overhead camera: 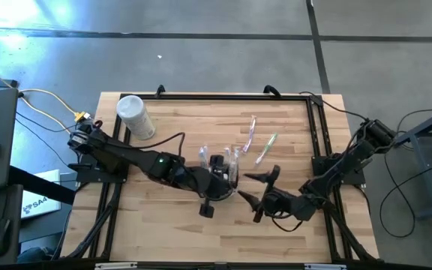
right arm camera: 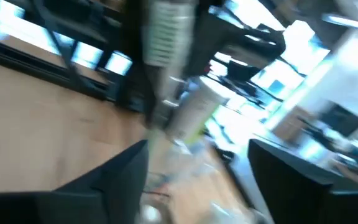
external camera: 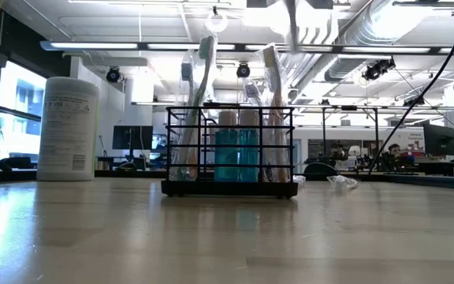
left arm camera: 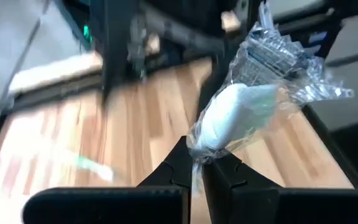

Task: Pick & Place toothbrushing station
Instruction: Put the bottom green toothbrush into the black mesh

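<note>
The toothbrushing station (overhead camera: 217,163), a small black wire caddy (external camera: 231,150), stands on its base mid-table with wrapped toothbrushes upright in it. My left gripper (overhead camera: 229,184) reaches just past the caddy's near right side. It is shut (left arm camera: 196,171) on a toothbrush in clear wrap (left arm camera: 244,102). My right gripper (overhead camera: 255,189) stands open just to the right of it. In its blurred wrist view (right arm camera: 210,186) a wrapped toothbrush (right arm camera: 194,115) shows ahead, between the spread fingers. My left gripper pinches one end of the wrapped toothbrush (left arm camera: 197,149) between its two fingertips (left arm camera: 178,165). The rest of the brush juts out beyond the fingers, toward the table's right edge. It is lifted clear of the table, and loose wrap (left arm camera: 316,81) flares around its far end.
A white lidded cylinder (overhead camera: 135,118) lies or stands at the far left (external camera: 68,128). Two wrapped toothbrushes (overhead camera: 250,135), (overhead camera: 267,148) lie on the wood beyond the caddy. A black frame rail (overhead camera: 317,142) runs along the right side. Bare wood lies toward the near edge (overhead camera: 171,232).
</note>
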Available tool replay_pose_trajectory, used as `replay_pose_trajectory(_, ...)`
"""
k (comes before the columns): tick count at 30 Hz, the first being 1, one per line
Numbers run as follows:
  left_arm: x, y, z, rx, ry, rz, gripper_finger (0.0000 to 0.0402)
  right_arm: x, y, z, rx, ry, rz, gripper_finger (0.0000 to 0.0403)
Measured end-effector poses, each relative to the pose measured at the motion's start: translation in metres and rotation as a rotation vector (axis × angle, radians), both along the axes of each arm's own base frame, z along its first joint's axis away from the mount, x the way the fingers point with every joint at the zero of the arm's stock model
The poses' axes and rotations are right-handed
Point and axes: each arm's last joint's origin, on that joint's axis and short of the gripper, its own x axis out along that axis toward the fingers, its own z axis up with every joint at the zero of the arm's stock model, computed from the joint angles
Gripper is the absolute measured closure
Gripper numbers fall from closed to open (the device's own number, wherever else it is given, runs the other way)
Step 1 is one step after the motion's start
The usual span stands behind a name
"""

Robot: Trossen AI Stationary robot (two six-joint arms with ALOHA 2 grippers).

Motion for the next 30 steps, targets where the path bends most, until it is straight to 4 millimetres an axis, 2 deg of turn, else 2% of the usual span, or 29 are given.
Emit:
replay_pose_trajectory(3, -0.008, 0.001, 0.007, -0.033, 0.033, 0.028, 0.0392, -0.005, 0.003, 0.000, -0.016, -0.001, -0.053, 0.0105)
replay_pose_trajectory(7, -0.027, -0.001, 0.017, -0.071, 0.063, 0.066, 0.0392, -0.009, 0.006, 0.000, -0.029, 0.003, -0.087, 0.0085)
replay_pose_trajectory(13, -0.064, -0.005, 0.023, -0.063, 0.132, 0.261, 0.0392, -0.011, 0.006, -0.001, -0.030, 0.000, -0.137, 0.0085)
replay_pose_trajectory(17, -0.084, -0.012, 0.018, -0.035, 0.157, 0.399, 0.0392, -0.011, 0.006, -0.001, -0.030, -0.002, -0.155, 0.0089)
replay_pose_trajectory(24, -0.092, -0.021, 0.005, 0.004, 0.156, 0.453, 0.0392, -0.011, 0.006, -0.001, -0.025, -0.005, -0.146, 0.0089)
replay_pose_trajectory(30, -0.082, -0.003, -0.004, 0.019, 0.180, 0.508, 0.0392, -0.011, 0.006, 0.000, -0.022, -0.007, -0.146, 0.0089)
